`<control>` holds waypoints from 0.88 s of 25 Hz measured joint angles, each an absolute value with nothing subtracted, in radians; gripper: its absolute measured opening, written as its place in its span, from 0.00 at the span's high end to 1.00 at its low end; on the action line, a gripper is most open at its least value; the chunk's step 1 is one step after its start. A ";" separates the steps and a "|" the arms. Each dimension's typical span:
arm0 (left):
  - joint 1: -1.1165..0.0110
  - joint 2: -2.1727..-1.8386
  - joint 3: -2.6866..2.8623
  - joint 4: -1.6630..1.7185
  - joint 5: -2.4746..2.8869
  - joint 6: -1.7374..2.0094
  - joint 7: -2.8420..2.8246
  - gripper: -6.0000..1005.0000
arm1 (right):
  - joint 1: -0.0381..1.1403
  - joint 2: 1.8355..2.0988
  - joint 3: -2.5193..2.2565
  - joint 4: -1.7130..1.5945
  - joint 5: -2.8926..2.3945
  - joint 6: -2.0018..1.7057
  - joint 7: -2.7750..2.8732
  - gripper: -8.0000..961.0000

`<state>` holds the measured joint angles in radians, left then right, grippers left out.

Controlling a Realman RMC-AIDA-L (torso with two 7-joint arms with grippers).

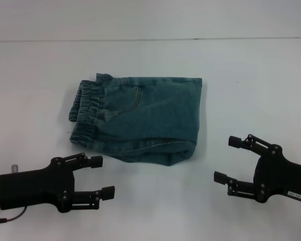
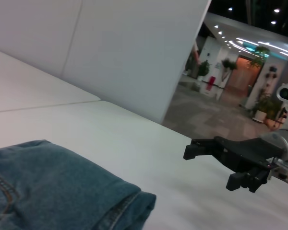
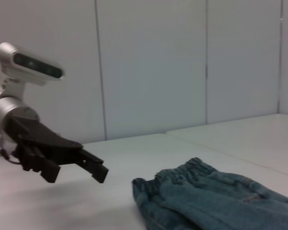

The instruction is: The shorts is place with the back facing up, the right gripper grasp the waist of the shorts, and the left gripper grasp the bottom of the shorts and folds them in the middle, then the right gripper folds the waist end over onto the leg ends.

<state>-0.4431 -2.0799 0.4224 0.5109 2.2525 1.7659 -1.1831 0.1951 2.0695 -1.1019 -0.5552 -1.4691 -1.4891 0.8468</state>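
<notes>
The blue-green denim shorts (image 1: 140, 118) lie on the white table (image 1: 251, 80), doubled over lengthwise. Their gathered waist (image 1: 85, 113) points to the left and a straight edge (image 1: 200, 108) faces right. One patch pocket (image 1: 138, 98) shows on top. My left gripper (image 1: 103, 176) hovers open near the table's front left, short of the shorts and touching nothing. To the front right my right gripper (image 1: 227, 159) is open and empty, clear of the cloth. The left wrist view shows the shorts (image 2: 53, 187) and the right gripper (image 2: 211, 166). The right wrist view shows the shorts (image 3: 216, 201) and the left gripper (image 3: 79, 173).
The table's far edge (image 1: 150, 39) meets a pale wall (image 1: 150, 17). White panels (image 3: 153, 67) stand behind the table, and a lit hallway (image 2: 240, 81) opens beyond it on one side.
</notes>
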 joint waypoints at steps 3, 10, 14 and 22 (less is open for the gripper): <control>-0.443 -2.081 0.434 0.511 2.253 1.770 -1.185 0.10 | 0.199 2.067 -1.089 -0.555 -1.496 -1.501 0.854 0.04; -0.438 -2.089 0.449 0.511 2.254 1.770 -1.186 0.10 | 0.200 2.062 -1.075 -0.553 -1.510 -1.512 0.856 0.04; -0.438 -2.089 0.472 0.511 2.255 1.770 -1.186 0.10 | 0.200 2.060 -1.072 -0.553 -1.513 -1.514 0.856 0.04; -0.448 -2.089 0.498 0.513 2.255 1.770 -1.194 0.10 | 0.200 2.057 -1.042 -0.547 -1.515 -1.535 0.854 0.04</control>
